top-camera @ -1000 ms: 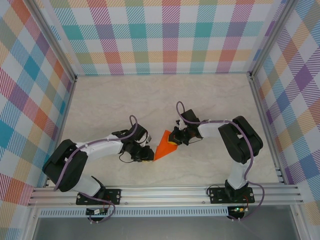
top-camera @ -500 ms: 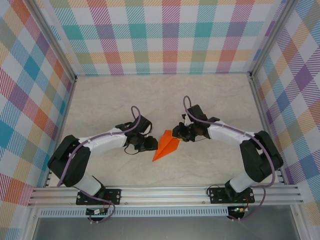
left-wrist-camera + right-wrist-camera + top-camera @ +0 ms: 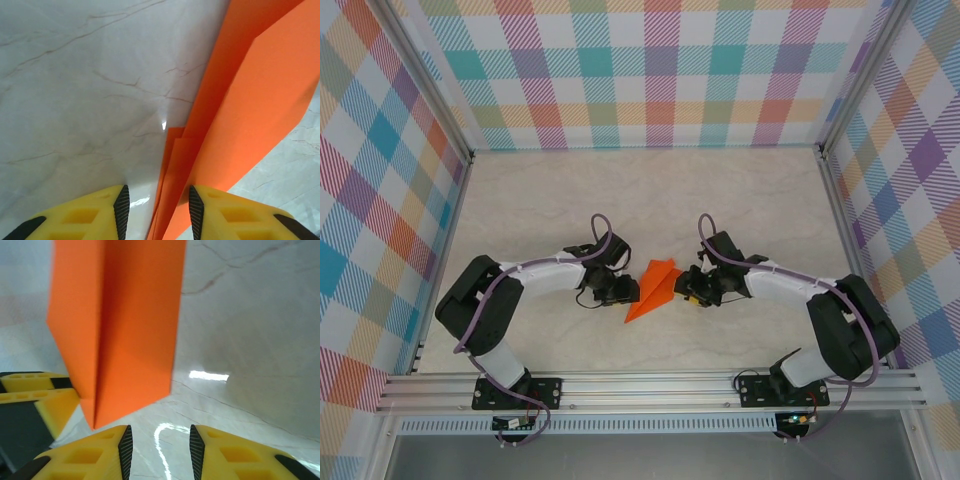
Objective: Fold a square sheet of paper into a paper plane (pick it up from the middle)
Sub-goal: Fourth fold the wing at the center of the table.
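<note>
Plane (image 3: 655, 286) between left tool (image 3: 156, 199), right tool (image 3: 157, 440)

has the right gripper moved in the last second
Yes. The right gripper has shifted a little toward the near rail and the right wall.

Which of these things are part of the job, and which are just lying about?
Part of the job: paper plane; left gripper and right gripper, both open.
Just there: marbled table; checked walls; metal frame rail.
</note>
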Tool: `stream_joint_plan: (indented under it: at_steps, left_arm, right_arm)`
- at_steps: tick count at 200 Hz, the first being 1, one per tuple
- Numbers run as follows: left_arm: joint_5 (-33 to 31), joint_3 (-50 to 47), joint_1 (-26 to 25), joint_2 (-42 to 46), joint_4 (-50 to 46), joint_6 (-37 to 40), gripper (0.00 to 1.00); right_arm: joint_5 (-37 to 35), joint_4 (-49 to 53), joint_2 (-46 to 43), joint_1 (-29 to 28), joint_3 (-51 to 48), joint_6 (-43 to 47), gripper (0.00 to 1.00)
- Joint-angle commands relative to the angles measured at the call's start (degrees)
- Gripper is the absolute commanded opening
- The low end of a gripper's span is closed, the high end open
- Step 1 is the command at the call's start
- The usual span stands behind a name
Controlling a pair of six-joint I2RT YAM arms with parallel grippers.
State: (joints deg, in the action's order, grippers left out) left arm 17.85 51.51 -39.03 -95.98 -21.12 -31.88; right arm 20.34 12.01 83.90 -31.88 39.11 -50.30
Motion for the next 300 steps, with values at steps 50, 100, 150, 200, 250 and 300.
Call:
stream_joint_plan:
  at_steps: [50, 100, 150, 200, 250, 300]
  left_arm:
    - [2.21, 0.58, -1.22, -1.62, 0.94, 0.42, 0.37]
    - [3.34, 0.80, -1.93, -1.49, 1.34, 0.00, 0.36]
    - [3.91, 1.58, -2.85, -1.47, 0.73, 0.04, 0.35]
    - [3.97, 2.37, -3.35, -1.73, 0.52, -0.46, 0.35]
    - [3.82, 2.05, -3.61, -1.49, 0.56, -0.86, 0.34]
    - [2.50, 1.91, -3.68, -0.08, -0.29, -0.98, 0.33]
  right_arm:
    - [4.30, -7.61, 5.67, 0.23, -0.09, -4.69, 0.38]
    - [5.32, -9.33, 8.14, 0.15, 0.04, -5.58, 0.37]
    - [5.81, -10.82, 9.73, 0.12, -0.08, -6.33, 0.37]
    - [6.90, -11.86, 10.30, 0.15, 1.07, -6.65, 0.37]
    - [6.95, -11.90, 11.08, 0.10, 1.79, -6.28, 0.38]
    - [-0.96, -0.24, 4.67, 0.24, 3.07, -3.05, 0.43]
